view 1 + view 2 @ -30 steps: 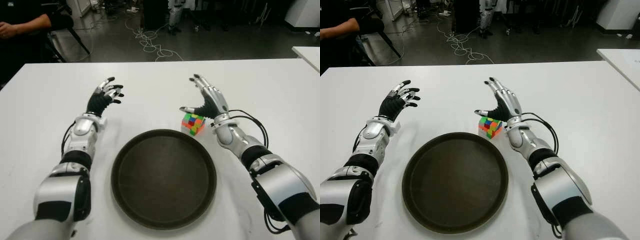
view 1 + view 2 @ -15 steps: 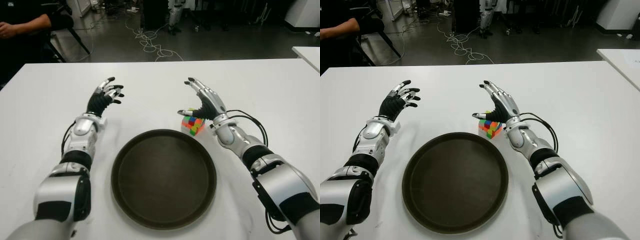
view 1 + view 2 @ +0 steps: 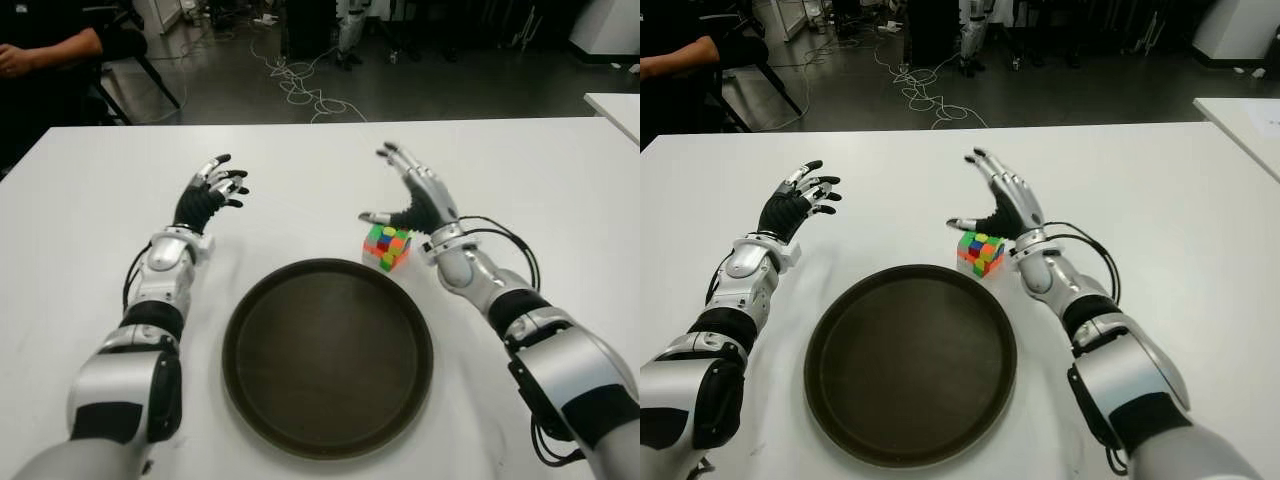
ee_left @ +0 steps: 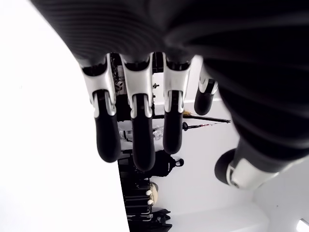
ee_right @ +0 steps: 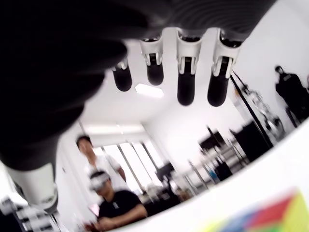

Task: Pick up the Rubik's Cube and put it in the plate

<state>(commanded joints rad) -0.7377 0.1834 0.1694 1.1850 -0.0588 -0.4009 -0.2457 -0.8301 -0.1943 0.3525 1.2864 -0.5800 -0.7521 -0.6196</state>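
Right hand (image 3: 415,200) hovered spread, empty, just behind Rubik's Cube (image 3: 387,246), which sat on bench (image 3: 300,170) touching plate (image 3: 328,355) rim. Left hand (image 3: 209,193) released, left of plate.

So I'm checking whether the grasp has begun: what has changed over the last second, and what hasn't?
Only the silver-and-black right hand moved: half a second ago its fingers tipped forward over the multicoloured Rubik's Cube, and now they have lifted back, spread open; nothing was grasped. The cube stays on the white table beside the round dark brown plate, and the left hand is unchanged, open to the plate's left.
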